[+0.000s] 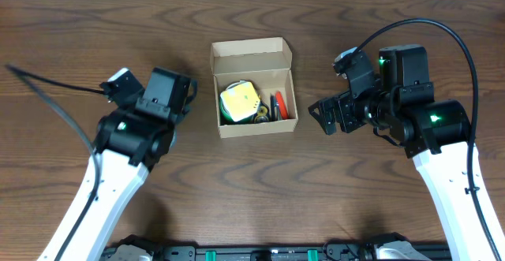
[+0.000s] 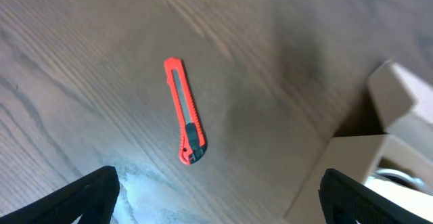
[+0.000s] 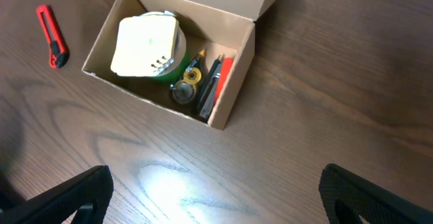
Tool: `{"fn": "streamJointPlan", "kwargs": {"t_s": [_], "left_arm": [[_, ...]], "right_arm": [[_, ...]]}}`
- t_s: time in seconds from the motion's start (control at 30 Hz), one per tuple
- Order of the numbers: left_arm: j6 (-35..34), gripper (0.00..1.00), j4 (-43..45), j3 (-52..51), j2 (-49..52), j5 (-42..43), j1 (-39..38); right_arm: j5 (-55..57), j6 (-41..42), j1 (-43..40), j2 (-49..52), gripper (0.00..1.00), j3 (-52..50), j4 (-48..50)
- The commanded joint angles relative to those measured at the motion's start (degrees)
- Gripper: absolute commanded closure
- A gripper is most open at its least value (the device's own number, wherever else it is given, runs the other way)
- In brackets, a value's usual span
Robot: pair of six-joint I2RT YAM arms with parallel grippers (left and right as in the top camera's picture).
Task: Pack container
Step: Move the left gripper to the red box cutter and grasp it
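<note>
The container point(image 1: 254, 126), a tan cardboard box with its flap lid folded back, stands open at the table's middle. Inside lie a green roll with a white-yellow top point(image 3: 147, 45), a small tape roll point(image 3: 183, 92) and dark pens beside a red tool point(image 3: 215, 82). A red utility knife point(image 2: 184, 112) lies flat on the wood left of the box point(image 2: 365, 163); it also shows in the right wrist view as the knife point(image 3: 52, 36). My left gripper point(image 2: 220, 191) hangs open well above the knife, holding nothing. My right gripper point(image 3: 216, 187) stands open over bare wood right of the box point(image 3: 226, 109).
The dark wooden table point(image 1: 252, 182) spreads around the box. In the overhead view the left gripper point(image 1: 188, 97) sits close to the box's left wall and the right gripper point(image 1: 323, 117) a short way off its right wall. Cables trail from both arms.
</note>
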Motion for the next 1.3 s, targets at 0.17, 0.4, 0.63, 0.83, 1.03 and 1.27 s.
{"fn": "streamJointPlan", "kwargs": {"t_s": [0.17, 0.4, 0.63, 0.83, 1.03, 1.27], "left_arm": [[-0.02, 0.05, 2.27, -0.7, 4.46, -0.55, 0.42], [-5.2, 0.05, 2.51, -0.85, 9.92, 1.01, 2.84], [1.99, 0.05, 5.49, -0.94, 16.57, 9.9, 11.45], [6.82, 0.04, 8.26, -0.96, 21.0, 13.49, 15.93], [8.17, 0.0, 8.72, -1.64, 24.61, 14.67, 18.49], [9.53, 0.06, 14.47, -7.45, 26.23, 15.67, 18.73]], "right_arm": [[-0.33, -0.66, -0.35, -0.72, 0.01, 0.22, -0.07], [-0.33, -0.66, -0.35, -0.72, 0.01, 0.22, -0.07], [-0.33, -0.66, -0.35, -0.72, 0.01, 0.22, -0.07], [-0.33, -0.66, -0.35, -0.72, 0.01, 0.22, -0.07], [-0.33, -0.66, -0.35, -0.72, 0.01, 0.22, -0.07], [-0.33, -0.66, -0.35, -0.72, 0.01, 0.22, -0.07]]}}
